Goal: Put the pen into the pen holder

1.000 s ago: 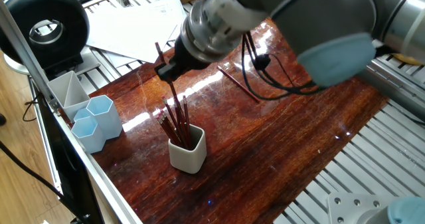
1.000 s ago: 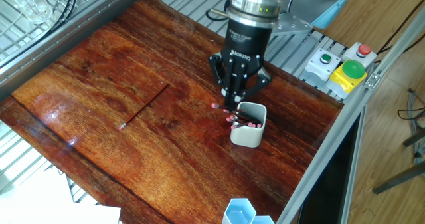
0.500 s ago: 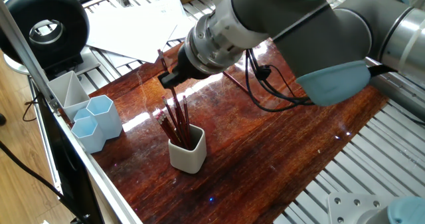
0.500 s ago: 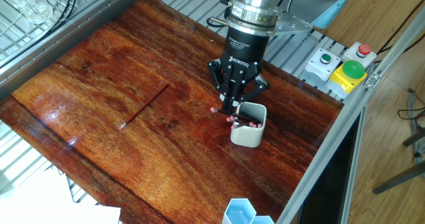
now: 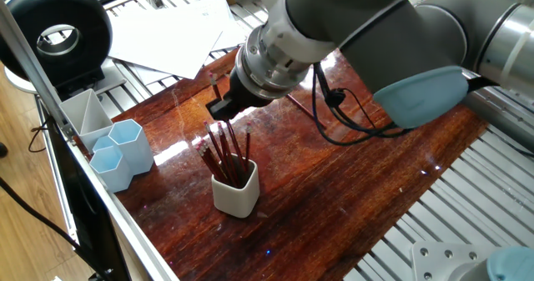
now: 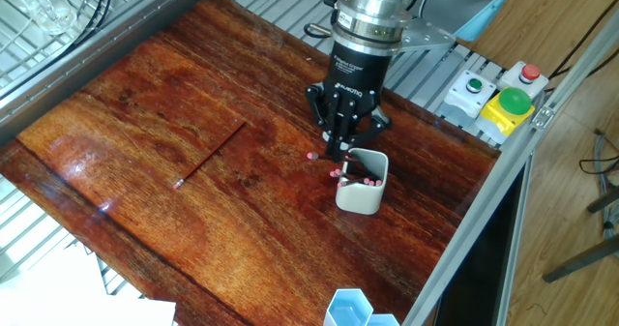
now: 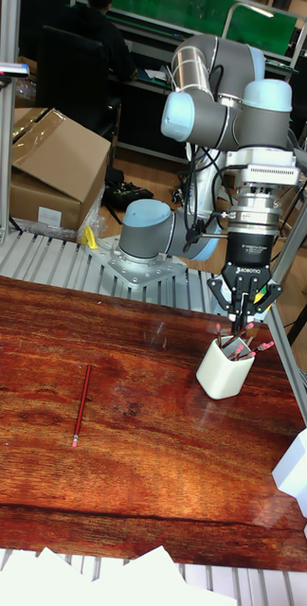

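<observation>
tall fixed view: the claw (image 7: 243, 320) hangs at a tilt over the cup (image 7: 221, 368), its fingertips just above the rim.
claw state: the fingers are closed with a red pen seen between them; it looks shut, holding the pen.
cup: off-white, rounded-square, upright on the desk (image 7: 125, 417) near its right edge, seen from the tall fixed view; in the other fixed view the cup (image 6: 362, 184) stands close to the edge by the button box (image 6: 496, 98).
pens in cup: a bunch of dark red pens (image 5: 224, 152) stands in the cup (image 5: 234, 190), leaning at slightly different angles; pink ends (image 6: 340, 173) show above the rim.
loose pen: one more red pen (image 7: 81, 405) lies flat on the desk, well apart from the cup, toward the left side in the tall fixed view; the other fixed view shows the same pen (image 6: 211, 154) lying on bare wood.
blue cups: two pale blue hexagonal cups (image 5: 122, 152) stand together at the desk edge, beside a grey tray (image 5: 85, 112).
paper: white sheets (image 5: 165, 27) lie past the far edge of the desk in one fixed view.
arm cable: a black cable (image 5: 332, 97) loops below the wrist, above the wood.
</observation>
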Robot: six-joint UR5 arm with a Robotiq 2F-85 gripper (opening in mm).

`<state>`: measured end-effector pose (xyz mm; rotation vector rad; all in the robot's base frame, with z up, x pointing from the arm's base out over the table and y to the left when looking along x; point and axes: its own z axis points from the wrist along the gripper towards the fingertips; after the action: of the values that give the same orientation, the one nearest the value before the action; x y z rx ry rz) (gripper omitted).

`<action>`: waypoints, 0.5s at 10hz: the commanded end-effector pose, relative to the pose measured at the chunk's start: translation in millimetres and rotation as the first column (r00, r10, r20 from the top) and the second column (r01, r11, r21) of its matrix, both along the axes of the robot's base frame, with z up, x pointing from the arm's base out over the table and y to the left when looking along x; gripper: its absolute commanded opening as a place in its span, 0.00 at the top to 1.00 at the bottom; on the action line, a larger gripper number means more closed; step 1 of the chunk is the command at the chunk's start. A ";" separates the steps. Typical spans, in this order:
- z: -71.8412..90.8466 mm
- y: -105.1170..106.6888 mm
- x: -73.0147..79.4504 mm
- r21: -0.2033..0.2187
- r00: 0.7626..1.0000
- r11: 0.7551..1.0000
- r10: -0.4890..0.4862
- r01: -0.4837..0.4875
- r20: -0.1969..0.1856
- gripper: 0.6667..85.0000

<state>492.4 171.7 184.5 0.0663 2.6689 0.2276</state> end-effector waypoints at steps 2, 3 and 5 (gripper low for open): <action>-0.5 2.6 -3.9 0.024 1.000 1.000 -0.018 0.018 -0.020 1.00; 3.1 0.5 4.0 0.018 1.000 1.000 -0.023 0.023 0.013 1.00; -3.7 6.1 4.3 0.011 0.998 0.999 -0.042 0.042 0.047 1.00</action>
<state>493.5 173.4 183.0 0.0916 2.6542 0.2254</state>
